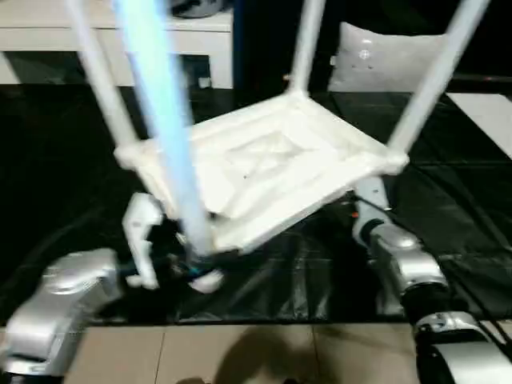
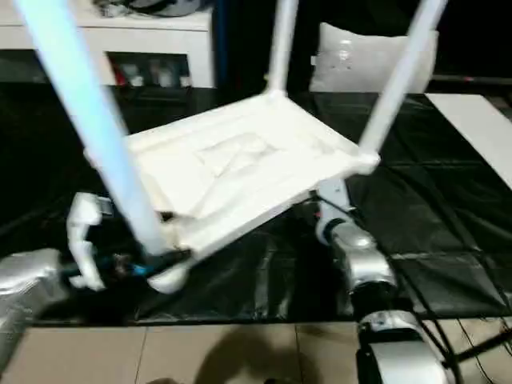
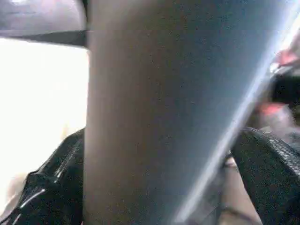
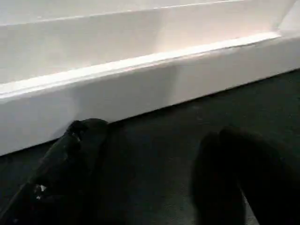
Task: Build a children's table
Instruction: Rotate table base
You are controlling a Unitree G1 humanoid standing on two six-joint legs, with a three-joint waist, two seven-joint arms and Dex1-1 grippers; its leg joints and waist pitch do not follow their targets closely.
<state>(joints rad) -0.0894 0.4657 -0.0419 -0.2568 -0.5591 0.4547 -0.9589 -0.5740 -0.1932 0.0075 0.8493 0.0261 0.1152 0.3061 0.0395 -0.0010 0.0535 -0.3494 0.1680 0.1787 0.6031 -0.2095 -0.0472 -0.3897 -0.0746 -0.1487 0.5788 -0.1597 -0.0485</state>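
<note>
Flipping looks like the step here, as I read it: the tabletop [image 1: 264, 172] sits upside down and tilted on the black-covered work surface [image 1: 72, 184] with all four legs sticking up. The near leg [image 1: 164, 120] runs right between the left gripper's [image 3: 159, 187] wide-spread fingers [image 3: 269, 171], so that's a loose cradle at best, not a clamp. The right gripper [image 4: 150, 173] is open too, with the tabletop's side rim just ahead of its tips and not touching. I'd close properly on that leg low down, near its socket, and get the right one under the rim before turning anything.
</note>
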